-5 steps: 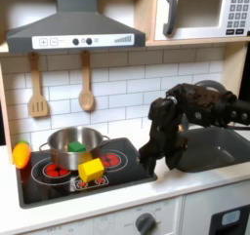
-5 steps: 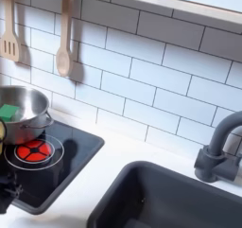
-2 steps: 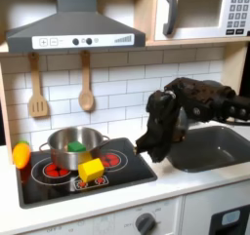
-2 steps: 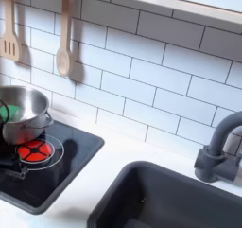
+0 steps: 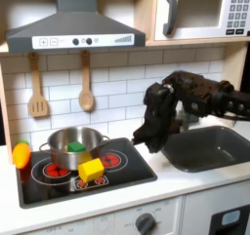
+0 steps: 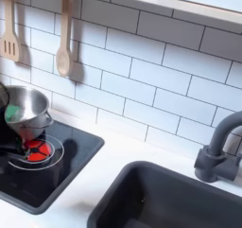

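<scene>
At the far left of the first exterior view a yellow-orange toy (image 5: 20, 154) sits at the edge of the black stovetop (image 5: 59, 185), with a wooden spatula (image 5: 37, 88) and a wooden spoon (image 5: 86, 83) hanging on the white tile wall above. On the stovetop stands a silver pot (image 5: 74, 147) with something green (image 5: 75, 145) inside it, and just in front of the pot, touching or nearly so, lies a yellow block (image 5: 92, 169). Moving right, the tool (image 5: 142, 141) hangs at the end of the black arm, above the right edge of the stovetop, near the pot and block but apart from both (its fingers blur into the dark arm, so I cannot tell whether they are spread or pressed together). Further right, the dark sink (image 5: 210, 147) is sunk into the white table (image 5: 186, 178). In the second exterior view the pot (image 6: 25, 109) sits at the left over a red burner ring (image 6: 36, 152), and the grey faucet (image 6: 219, 149) stands at the right behind the sink (image 6: 161, 201).
</scene>
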Robot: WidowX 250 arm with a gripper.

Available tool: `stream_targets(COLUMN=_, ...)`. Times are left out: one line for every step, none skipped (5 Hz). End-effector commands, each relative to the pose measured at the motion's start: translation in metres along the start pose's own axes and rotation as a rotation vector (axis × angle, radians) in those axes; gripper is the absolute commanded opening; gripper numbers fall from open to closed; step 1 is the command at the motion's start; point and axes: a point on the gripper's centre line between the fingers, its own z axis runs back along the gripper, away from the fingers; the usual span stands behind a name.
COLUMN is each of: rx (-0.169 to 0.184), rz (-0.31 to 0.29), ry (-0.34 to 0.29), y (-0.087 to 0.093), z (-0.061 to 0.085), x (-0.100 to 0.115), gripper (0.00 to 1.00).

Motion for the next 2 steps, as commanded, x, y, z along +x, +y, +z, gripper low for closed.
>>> stream_targets(rx=-0.015, rz=0.035, ry=-0.049, y=0.0060, z=0.0066, x=0.0182, gripper=0.00)
stream_targets(rx=-0.018, rz=0.046, ry=-0.063, y=0.0064, z=0.0149, x=0.0270, gripper=0.00)
